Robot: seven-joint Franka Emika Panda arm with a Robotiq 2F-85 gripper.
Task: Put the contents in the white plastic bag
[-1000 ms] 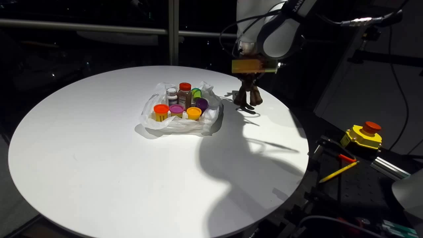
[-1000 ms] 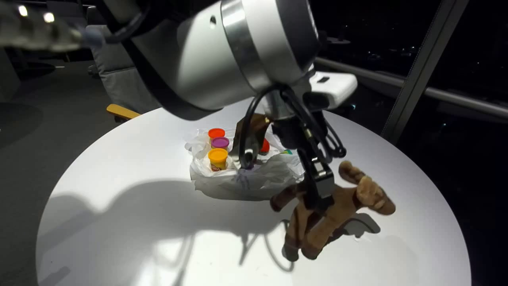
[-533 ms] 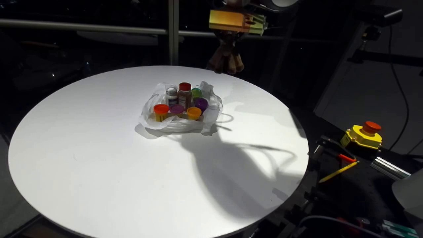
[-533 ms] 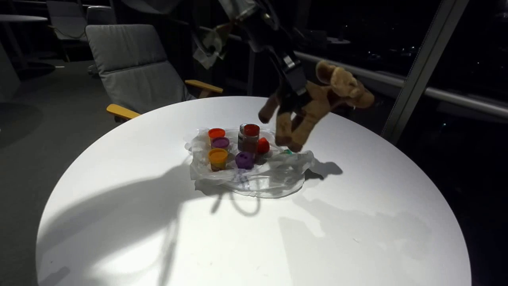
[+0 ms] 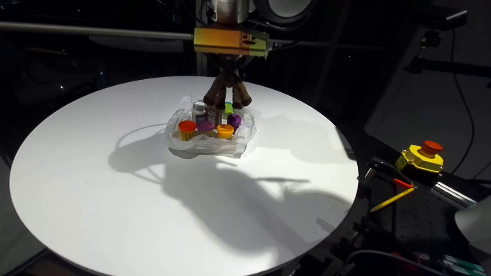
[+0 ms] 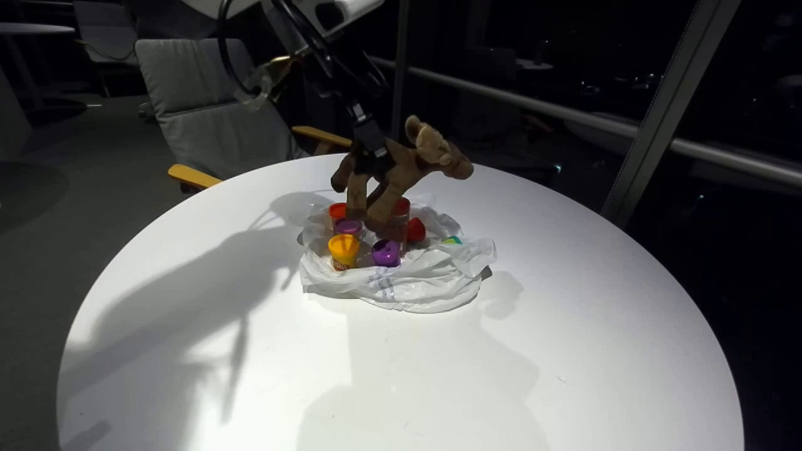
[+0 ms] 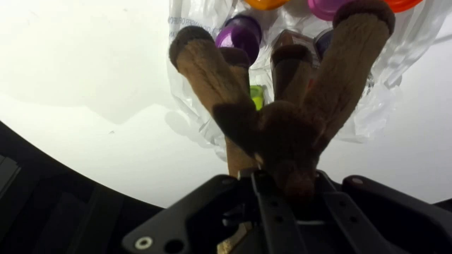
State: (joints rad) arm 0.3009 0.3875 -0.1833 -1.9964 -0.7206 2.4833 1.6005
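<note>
In an exterior view: camera stood high and back, facing down across the white table (image 5: 96, 199) toward a horizontal rail (image 5: 96, 31). In an exterior view: likewise high, looked down over the far rim, a grey chair (image 6: 200, 113) beyond. Wrist view: sat closest, aimed down past the gripper (image 7: 287, 176) and brown toy animal (image 7: 293, 123) at the white plastic bag (image 7: 406, 38). Both exterior views shared table, bag, toy.

Matt plush is spotted, upper centre, on the brown toy animal (image 6: 406, 168); below, shiny, crinkled plastic is shown by the white bag (image 6: 432, 285); upper left, dull cloth is seen on the chair (image 6: 182, 88).
</note>
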